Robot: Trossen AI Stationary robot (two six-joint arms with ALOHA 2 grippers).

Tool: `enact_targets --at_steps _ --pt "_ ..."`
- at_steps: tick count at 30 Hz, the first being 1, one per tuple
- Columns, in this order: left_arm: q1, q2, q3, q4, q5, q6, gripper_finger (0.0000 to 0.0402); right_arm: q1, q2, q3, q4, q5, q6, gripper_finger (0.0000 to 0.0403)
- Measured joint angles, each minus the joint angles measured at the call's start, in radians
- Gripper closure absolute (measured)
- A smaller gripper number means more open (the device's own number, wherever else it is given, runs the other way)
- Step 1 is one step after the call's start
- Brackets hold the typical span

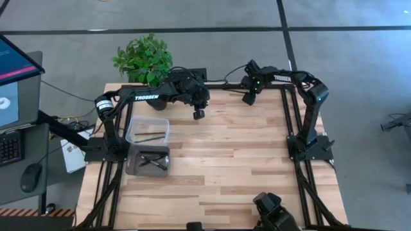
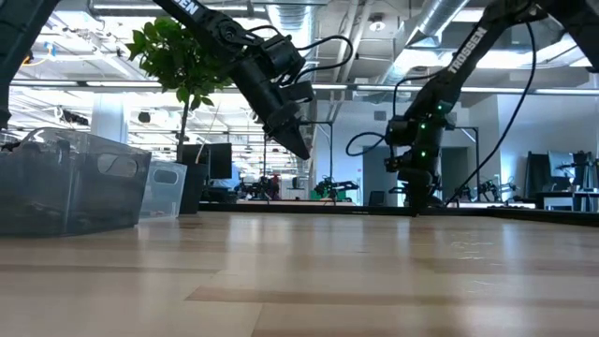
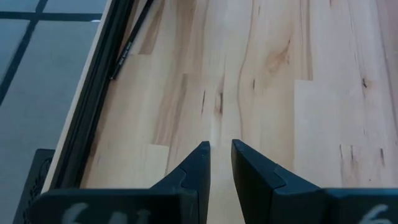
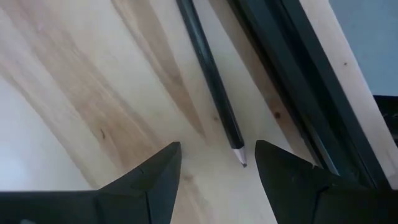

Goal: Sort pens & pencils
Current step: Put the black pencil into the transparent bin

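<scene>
1. Pencil [image 4: 214, 87] lies flat on the table [image 1: 231, 160], black with a sharpened tip, its point sitting between the spread fingers of the right gripper [image 4: 217, 163] and its shaft running on ahead of them, beside the dark edge rail [image 4: 292, 81].
2. Right gripper is partly open and empty, low over the table at its far edge.
3. Left gripper [image 3: 220, 149] hangs above bare wood with its fingers nearly together, holding nothing.
4. Other pens and pencils already lie in the clear bin [image 1: 148, 131] and the dark bin [image 1: 149, 160].
5. Step in hand, as I judge it: picking up this last pencil.
6. Next move calls for advancing along the shaft, lowering, then closing across it.
</scene>
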Motion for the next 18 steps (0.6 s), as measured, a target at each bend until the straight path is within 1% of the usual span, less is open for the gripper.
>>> enact_targets --at_steps 4,7,14,18 --pt "0.000 0.000 0.000 -0.001 -0.012 0.021 0.0345 0.000 0.027 0.004 -0.012 -0.009 -0.010 0.0172" --pt "0.000 0.000 0.000 -0.001 -0.032 0.044 0.0345 0.000 0.028 0.004 -0.012 -0.008 -0.018 0.0184" --pt "0.008 0.000 0.000 -0.002 -0.081 0.051 0.0345 0.002 0.022 0.016 -0.019 -0.005 -0.026 0.0245" --pt "0.015 0.000 0.000 -0.005 -0.085 0.051 0.0345 0.004 0.024 0.020 -0.010 0.001 -0.026 0.0275"
